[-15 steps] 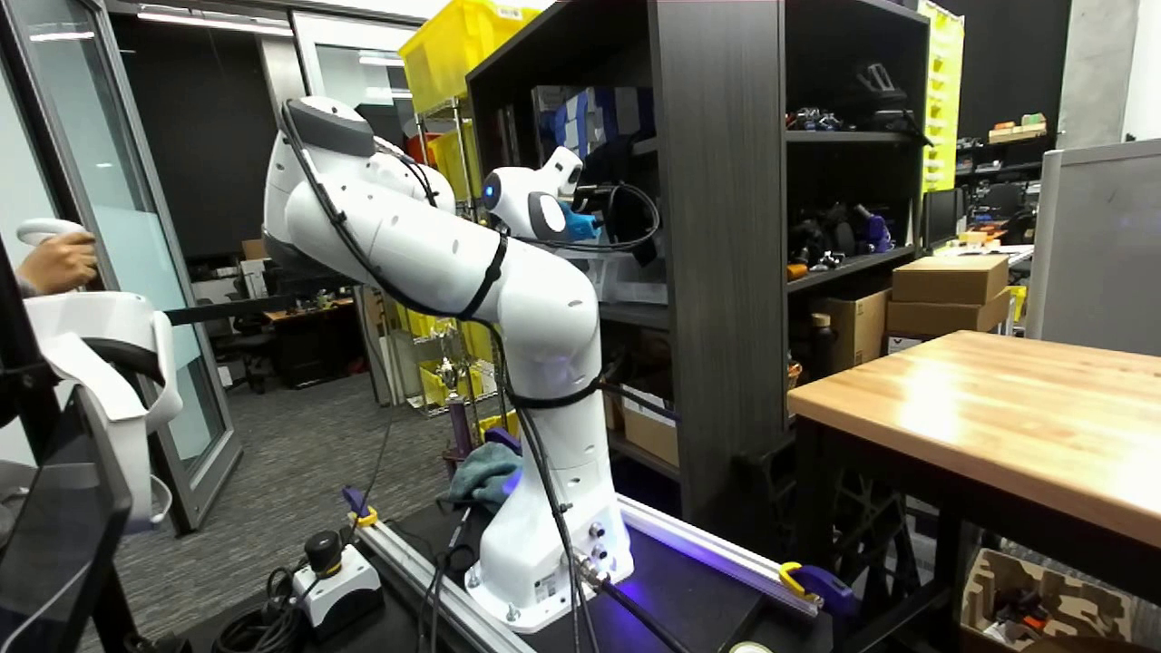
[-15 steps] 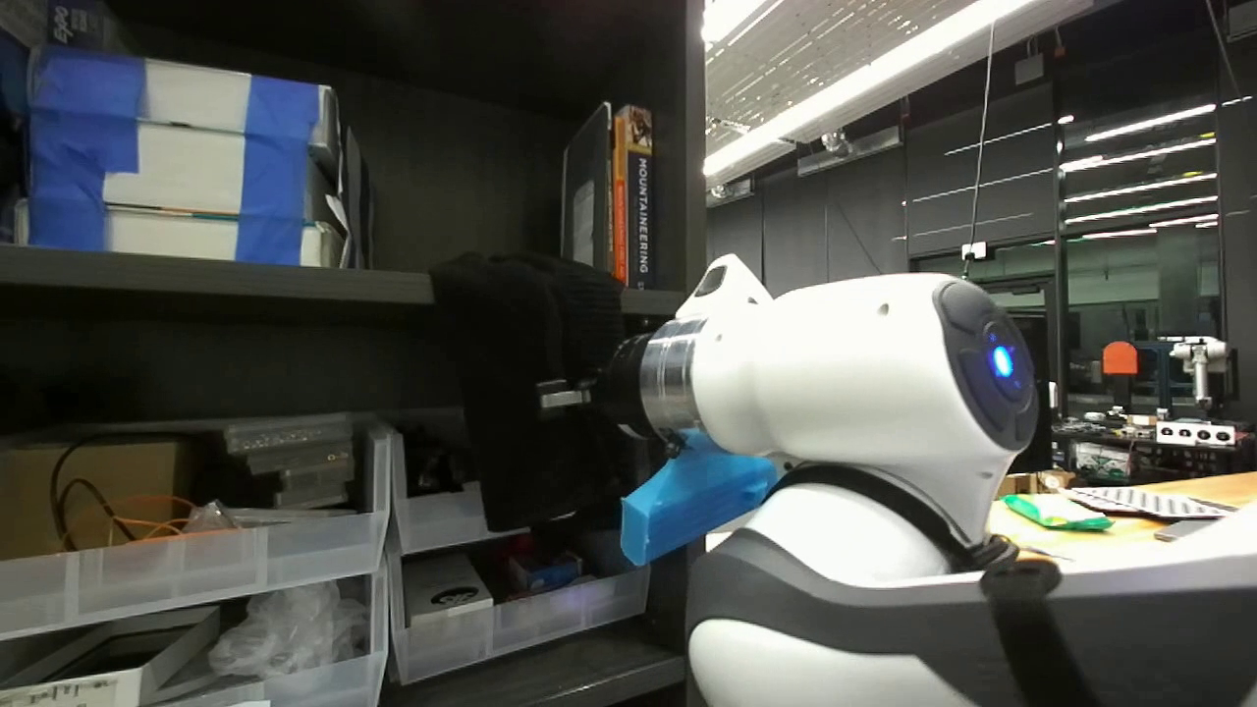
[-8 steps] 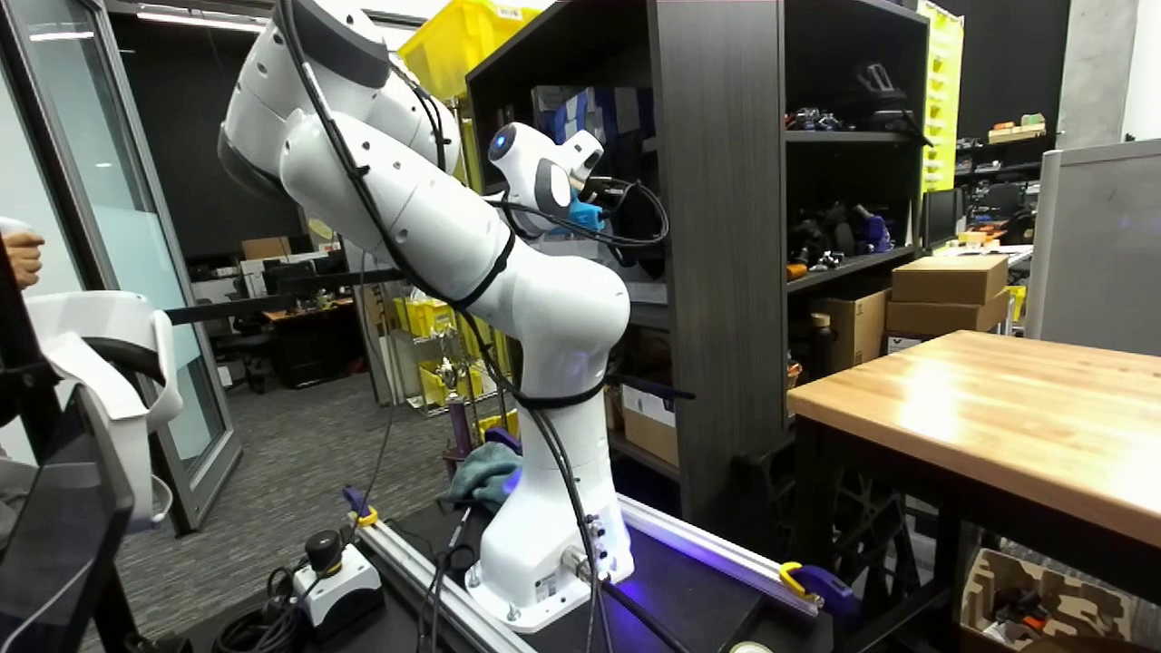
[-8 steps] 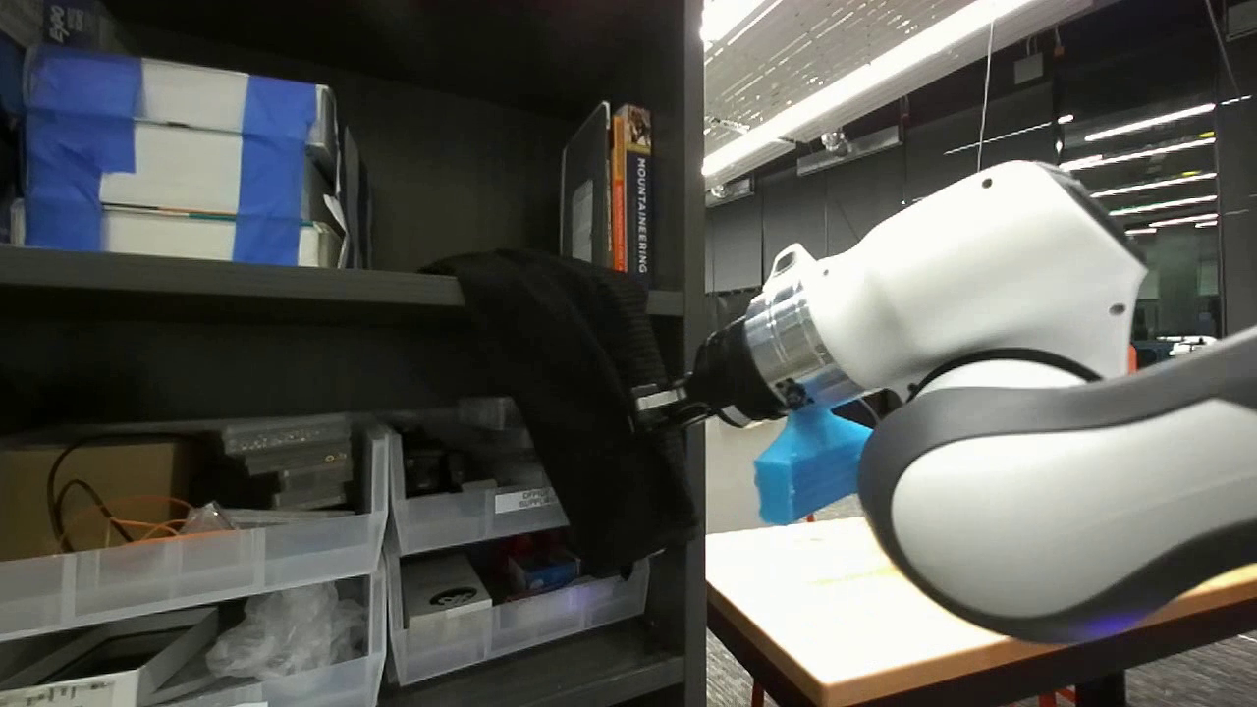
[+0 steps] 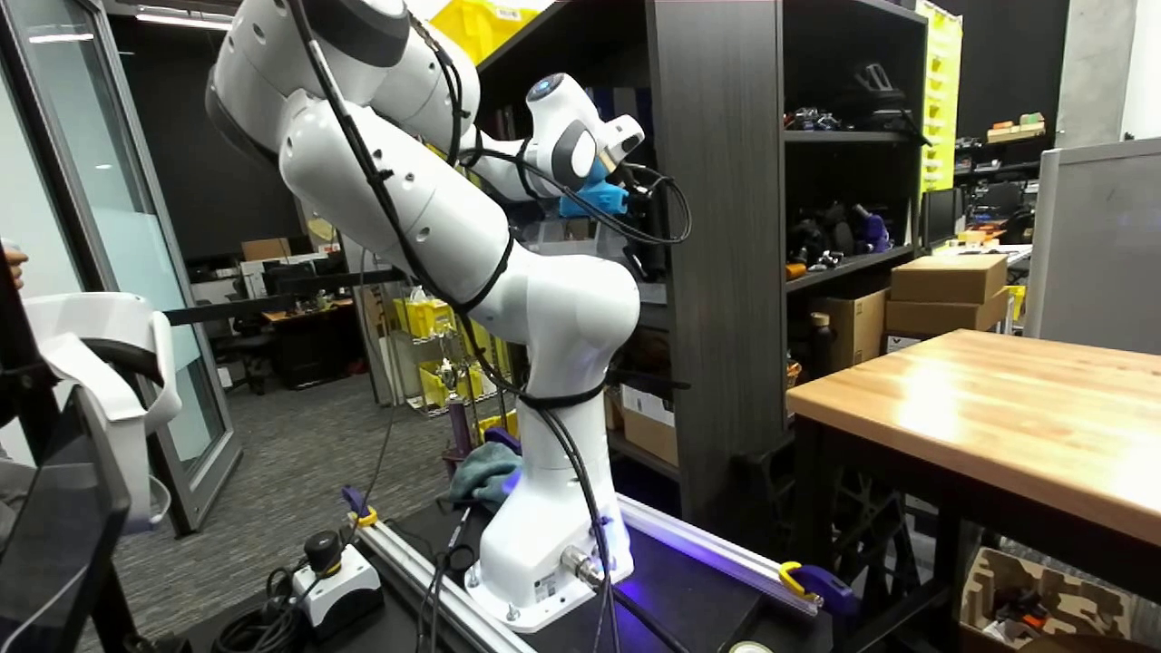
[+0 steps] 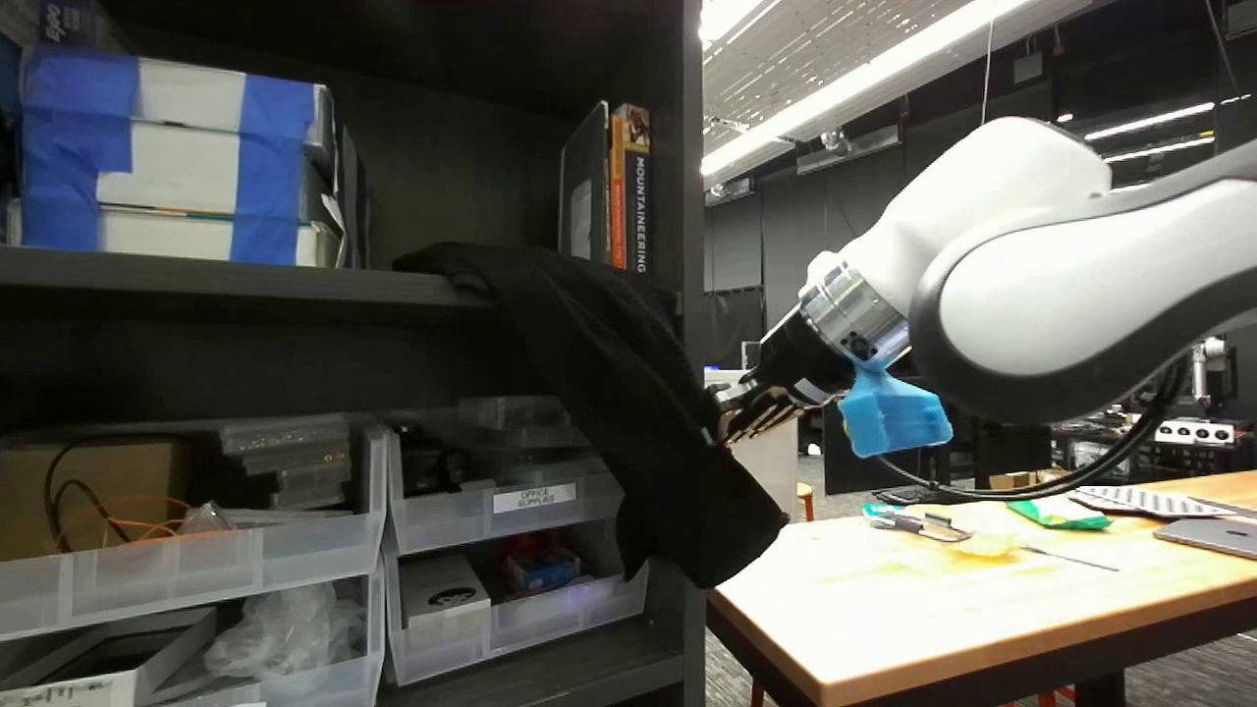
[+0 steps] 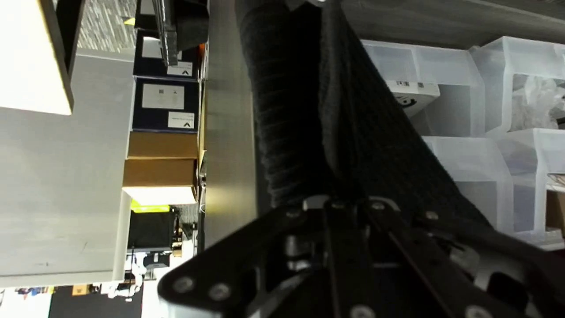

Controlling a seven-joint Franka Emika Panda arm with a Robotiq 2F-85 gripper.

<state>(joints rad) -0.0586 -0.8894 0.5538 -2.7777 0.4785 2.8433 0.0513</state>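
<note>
A black knitted cloth (image 6: 628, 383) is draped over the front edge of a dark shelf (image 6: 226, 282) in an exterior view. Its upper end lies on the shelf, and its lower part hangs slanted out in front of clear bins. My gripper (image 6: 725, 417) is shut on the outer side of the cloth. In the wrist view the gripper (image 7: 346, 205) has its jaws close together on the cloth (image 7: 397, 145), which stretches away towards the shelf. The pinched fold is dark and partly hidden. In an exterior view the gripper (image 5: 639, 179) has cables looping around it.
Several books (image 6: 638, 196) stand on the shelf beside the cloth, near the side panel (image 6: 693, 393). Boxes with blue tape (image 6: 182, 162) lie further left. Clear bins (image 6: 530, 516) stand below. A wooden table (image 6: 815, 609) stands right of the shelf unit; it also shows in an exterior view (image 5: 998, 399).
My gripper has moved back from the shelf and tilted downward. It has pulled the lower cloth outward, past the side panel, while the upper end stays on the shelf.
</note>
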